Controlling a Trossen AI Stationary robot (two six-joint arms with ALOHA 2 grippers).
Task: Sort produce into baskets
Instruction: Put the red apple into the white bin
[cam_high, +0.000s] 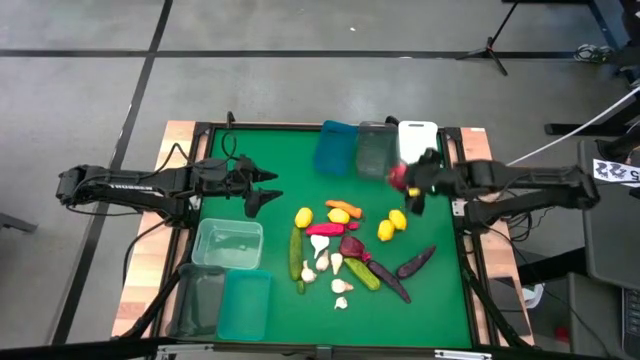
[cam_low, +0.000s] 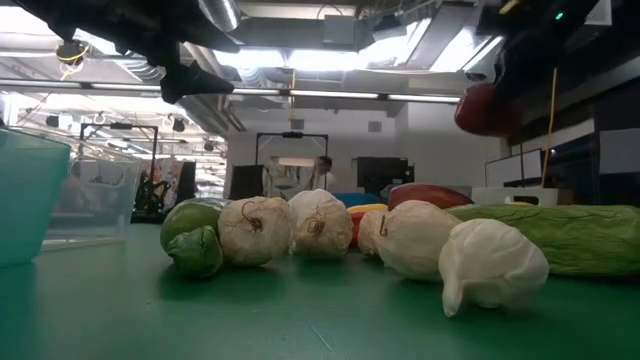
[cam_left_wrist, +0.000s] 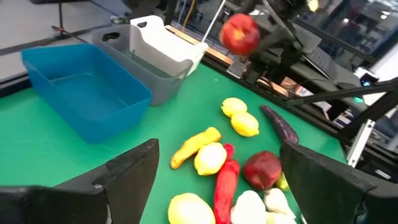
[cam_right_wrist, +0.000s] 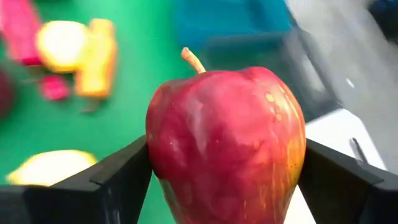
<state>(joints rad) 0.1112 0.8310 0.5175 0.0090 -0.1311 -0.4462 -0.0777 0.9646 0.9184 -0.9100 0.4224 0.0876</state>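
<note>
You've barely started: the green table (cam_high: 260, 150) holds six plastic baskets, and every one looks empty as far as the overhead view lets you judge. Three sit at 12 o'clock — the blue bin (cam_high: 336, 148), the grey-clear bin (cam_high: 375, 150) and the white bin (cam_high: 417, 137) — and three more at 7 o'clock. The heap of toy produce (cam_high: 345, 250) in the middle is unsorted. The right gripper (cam_high: 408, 185), at 2 o'clock, is clamped around a glossy red apple (cam_right_wrist: 227, 146) in the air, just short of the white bin. The left gripper (cam_high: 268, 188) hovers at 10 o'clock — fingers spread, empty.
</note>
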